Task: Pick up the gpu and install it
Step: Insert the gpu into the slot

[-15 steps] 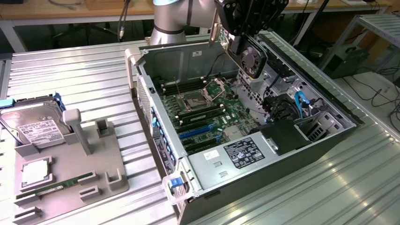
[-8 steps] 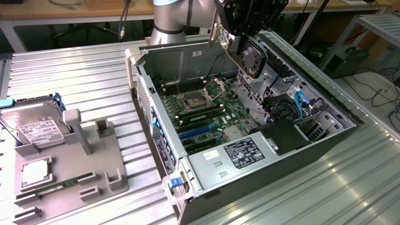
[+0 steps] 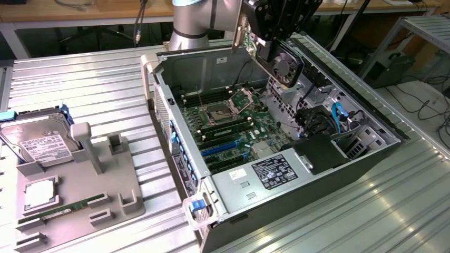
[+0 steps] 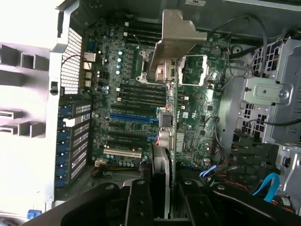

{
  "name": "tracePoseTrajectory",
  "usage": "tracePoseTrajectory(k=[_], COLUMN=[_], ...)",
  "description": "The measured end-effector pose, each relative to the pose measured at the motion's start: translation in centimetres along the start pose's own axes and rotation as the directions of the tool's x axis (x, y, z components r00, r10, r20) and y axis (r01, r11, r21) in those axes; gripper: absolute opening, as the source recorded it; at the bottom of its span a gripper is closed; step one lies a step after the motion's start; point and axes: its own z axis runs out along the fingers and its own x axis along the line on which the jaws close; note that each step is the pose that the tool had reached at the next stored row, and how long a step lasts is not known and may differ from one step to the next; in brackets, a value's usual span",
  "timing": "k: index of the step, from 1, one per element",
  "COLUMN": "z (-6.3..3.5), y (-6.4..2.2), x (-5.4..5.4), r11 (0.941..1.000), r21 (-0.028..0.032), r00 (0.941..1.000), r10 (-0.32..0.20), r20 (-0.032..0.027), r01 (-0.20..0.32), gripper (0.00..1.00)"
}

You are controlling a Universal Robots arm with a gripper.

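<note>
The gripper [image 3: 277, 41] hangs above the open computer case [image 3: 163, 79]. Its 2 fingers are closed on the upper edge of the gpu [image 3: 285, 64], so the card dangles on edge with its lower side pointing down into the case, at the motherboard [image 3: 232, 121]. That upright hold suits a slot entered from straight above. The fan faces away from the case's drive-bay end, and the silver bracket [image 3: 242, 32] sits toward the case wall nearest the CPU socket. In the wrist view the card reads as 1 thin slab over the case's board, seemingly crosswise to the blue slots [image 4: 134, 117], though the angle makes that hard to judge. It hangs well above the case floor, not yet seated.
</note>
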Motion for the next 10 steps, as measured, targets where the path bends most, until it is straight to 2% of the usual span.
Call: tracePoseTrajectory(k=[5, 10], z=[0.0, 0.0], y=[0.0, 0.0], x=[0.0, 0.0], r11=[0.9979, 0.992], r21=[-0.0007, -0.0013], r00=[0.9979, 0.992], r10=[-0.065, -0.126], r20=[0.003, 0.0059], r01=[0.065, 0.126], gripper=[0.27, 0.27])
